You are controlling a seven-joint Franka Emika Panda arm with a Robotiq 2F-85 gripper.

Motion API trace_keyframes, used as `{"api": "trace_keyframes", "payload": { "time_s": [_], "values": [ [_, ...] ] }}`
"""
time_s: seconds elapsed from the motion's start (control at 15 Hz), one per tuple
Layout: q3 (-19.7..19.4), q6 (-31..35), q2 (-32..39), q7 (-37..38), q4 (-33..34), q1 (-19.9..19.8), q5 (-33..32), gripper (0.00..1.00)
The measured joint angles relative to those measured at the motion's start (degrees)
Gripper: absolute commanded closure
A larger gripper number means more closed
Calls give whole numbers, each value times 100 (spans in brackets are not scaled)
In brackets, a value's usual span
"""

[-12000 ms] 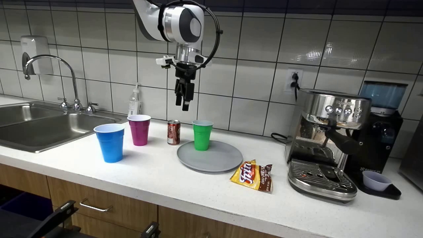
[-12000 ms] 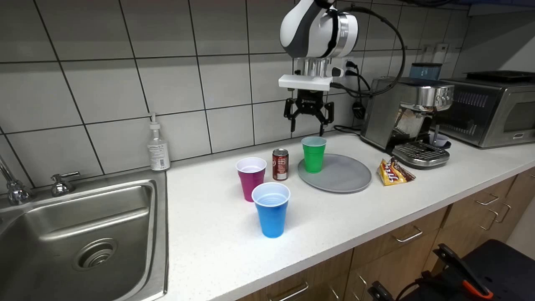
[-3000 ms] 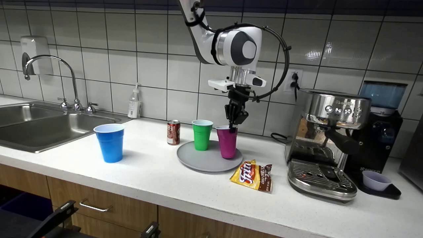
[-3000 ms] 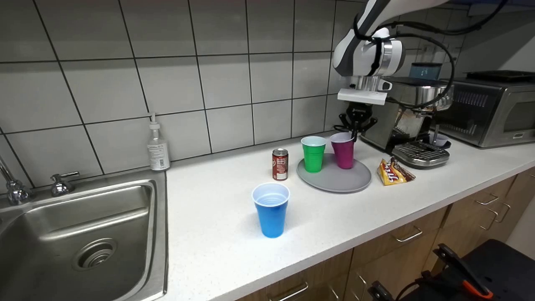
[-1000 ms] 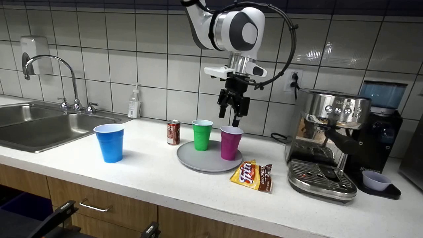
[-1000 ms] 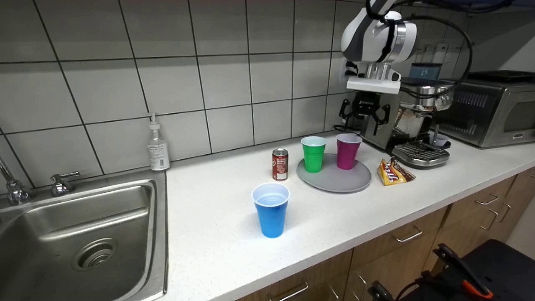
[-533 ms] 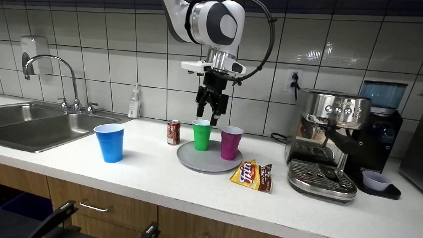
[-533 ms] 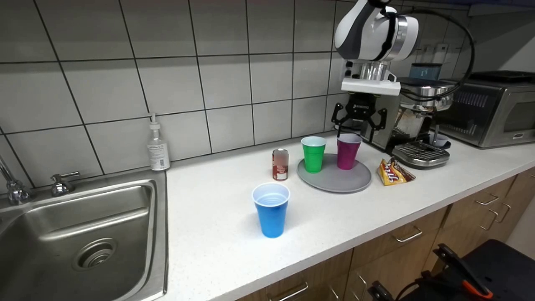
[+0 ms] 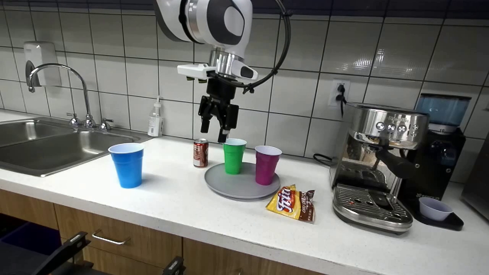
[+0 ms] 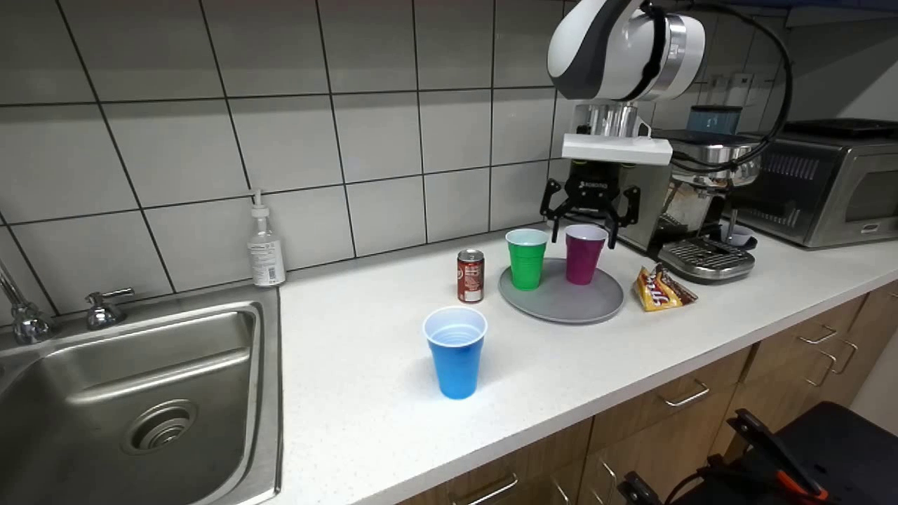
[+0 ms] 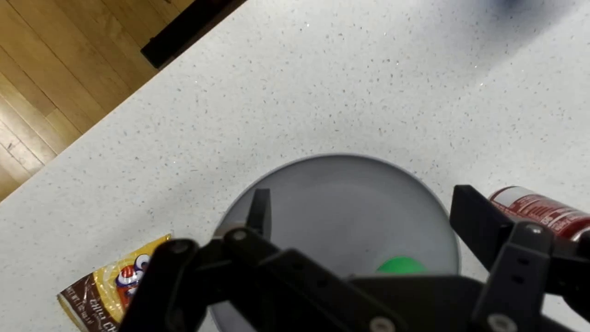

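Note:
My gripper [image 9: 214,134] hangs in the air with its jaws wide apart and nothing between them. Under it, in the wrist view, lies the grey plate [image 11: 332,207], with a sliver of the green cup [image 11: 402,266] showing past the gripper's body. Both the green cup [image 9: 233,157] and the purple cup [image 9: 266,168] stand upright on the plate in both exterior views; the wrist view does not show the purple one. A red soda can [image 9: 200,153] stands just off the plate. Further off, a blue cup [image 9: 127,166] is upright on the counter.
A yellow and brown snack bag [image 9: 292,203] lies beside the plate. The coffee machine [image 9: 376,168] stands past it, with a microwave [image 10: 828,186] beyond. A soap bottle [image 10: 266,245] and metal sink [image 10: 161,393] are at the opposite end. Tiled wall runs behind.
The purple cup, earlier near the blue cup, was set on the plate and let go. Over the last second the open gripper has moved away from it and nearer the cameras.

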Motion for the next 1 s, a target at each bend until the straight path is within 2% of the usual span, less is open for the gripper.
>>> {"api": "trace_keyframes", "payload": {
  "time_s": [1.0],
  "values": [
    [795,494,-870,33,-1210,445,-28,0]
  ]
}}
